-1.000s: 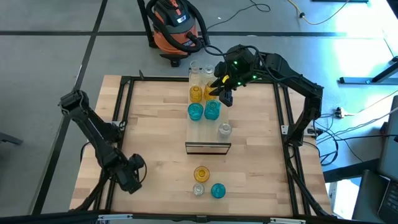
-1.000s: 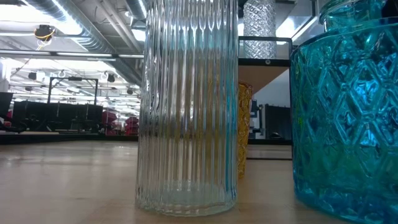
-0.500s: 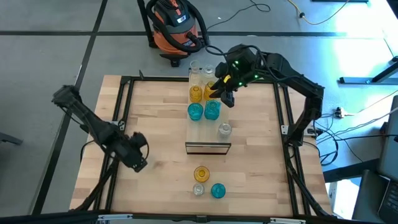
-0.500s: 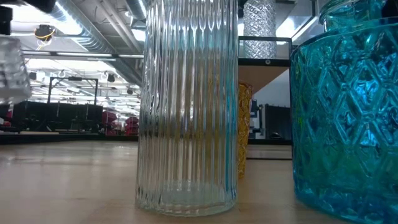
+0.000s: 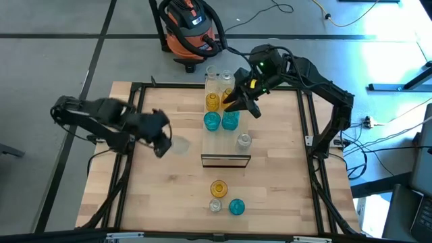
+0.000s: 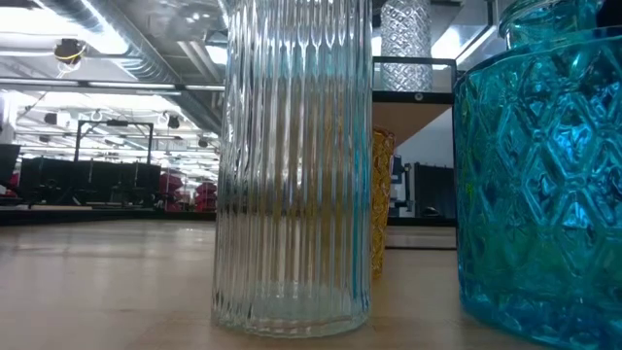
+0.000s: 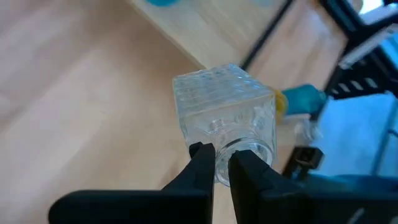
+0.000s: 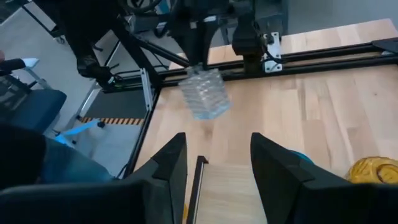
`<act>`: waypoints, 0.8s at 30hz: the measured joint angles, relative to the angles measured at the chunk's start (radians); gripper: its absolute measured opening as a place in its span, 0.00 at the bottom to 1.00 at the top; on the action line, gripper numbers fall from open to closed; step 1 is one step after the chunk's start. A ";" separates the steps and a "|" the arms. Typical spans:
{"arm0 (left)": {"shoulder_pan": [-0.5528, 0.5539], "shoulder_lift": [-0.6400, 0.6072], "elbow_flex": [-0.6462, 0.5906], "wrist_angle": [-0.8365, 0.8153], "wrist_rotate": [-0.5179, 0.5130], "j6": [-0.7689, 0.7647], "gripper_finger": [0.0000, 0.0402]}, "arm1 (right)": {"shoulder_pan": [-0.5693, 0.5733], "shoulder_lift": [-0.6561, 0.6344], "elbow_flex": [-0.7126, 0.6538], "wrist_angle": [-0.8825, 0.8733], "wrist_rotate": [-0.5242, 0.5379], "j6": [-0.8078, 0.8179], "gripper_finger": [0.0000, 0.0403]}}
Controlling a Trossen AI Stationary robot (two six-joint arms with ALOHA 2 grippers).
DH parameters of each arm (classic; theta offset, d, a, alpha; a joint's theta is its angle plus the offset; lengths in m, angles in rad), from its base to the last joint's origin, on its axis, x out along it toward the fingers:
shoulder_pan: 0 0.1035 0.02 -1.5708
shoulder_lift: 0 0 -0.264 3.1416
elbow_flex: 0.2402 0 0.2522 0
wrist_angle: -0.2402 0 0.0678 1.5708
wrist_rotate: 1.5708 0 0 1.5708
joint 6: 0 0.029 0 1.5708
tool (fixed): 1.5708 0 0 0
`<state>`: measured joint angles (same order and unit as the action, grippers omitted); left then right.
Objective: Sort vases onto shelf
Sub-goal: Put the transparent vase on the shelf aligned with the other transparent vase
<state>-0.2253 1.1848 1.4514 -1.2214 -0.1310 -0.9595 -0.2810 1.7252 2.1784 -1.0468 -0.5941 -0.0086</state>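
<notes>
The left gripper point(image 7: 221, 163), clamped on a clear vase point(image 7: 225, 118), has swung up beside the shelf point(image 5: 226, 160), ready to place it; the right gripper point(image 5: 244, 102) hovers over the shelf, fingers apart and empty.

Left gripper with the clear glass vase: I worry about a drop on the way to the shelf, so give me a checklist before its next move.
1. Left gripper shut on the neck of the clear square textured glass vase: ok.
2. Vase lifted off the wooden tabletop: ok.
3. Free spot on the long light-wood shelf near its front edge: ok.
4. Right gripper away from that spot, at the shelf's far end, open and empty: ok.
5. Firmness of the narrow neck grip: cannot tell.
</notes>
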 joint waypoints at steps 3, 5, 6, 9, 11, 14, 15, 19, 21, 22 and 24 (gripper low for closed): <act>0.098 0.093 0.116 -0.099 0.059 0.084 0.04 | 0.000 0.000 0.000 -0.002 0.013 0.000 0.35; 0.160 0.154 0.170 -0.104 0.115 0.139 0.04 | 0.000 0.000 0.000 -0.008 0.028 0.000 0.35; 0.181 0.185 0.194 -0.090 0.138 0.168 0.04 | 0.003 0.000 0.000 -0.017 0.035 -0.001 0.35; 0.232 0.272 0.262 -0.079 0.182 0.259 0.04 | 0.010 0.000 0.000 -0.067 0.067 -0.025 0.35; 0.253 0.323 0.307 -0.079 0.202 0.302 0.04 | 0.023 0.000 0.000 -0.119 0.085 -0.048 0.35; 0.267 0.367 0.360 -0.079 0.210 0.345 0.04 | 0.055 0.001 0.000 -0.186 0.085 -0.085 0.35; 0.272 0.374 0.376 -0.078 0.220 0.355 0.04 | 0.071 0.001 0.000 -0.195 0.083 -0.096 0.35; 0.294 0.381 0.405 -0.069 0.254 0.382 0.04 | 0.138 0.001 0.000 -0.161 0.083 -0.134 0.35; 0.302 0.381 0.405 -0.068 0.254 0.391 0.04 | 0.163 0.006 0.000 -0.138 0.083 -0.152 0.35; 0.305 0.381 0.405 -0.078 0.257 0.394 0.04 | 0.172 0.008 0.000 -0.127 0.088 -0.154 0.35; 0.314 0.381 0.403 -0.099 0.269 0.394 0.04 | 0.177 0.012 0.000 -0.126 0.104 -0.154 0.35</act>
<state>0.0889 1.5661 1.8549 -1.3206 0.1382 -0.5654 -0.1041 1.7372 2.1784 -1.1728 -0.4901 -0.1623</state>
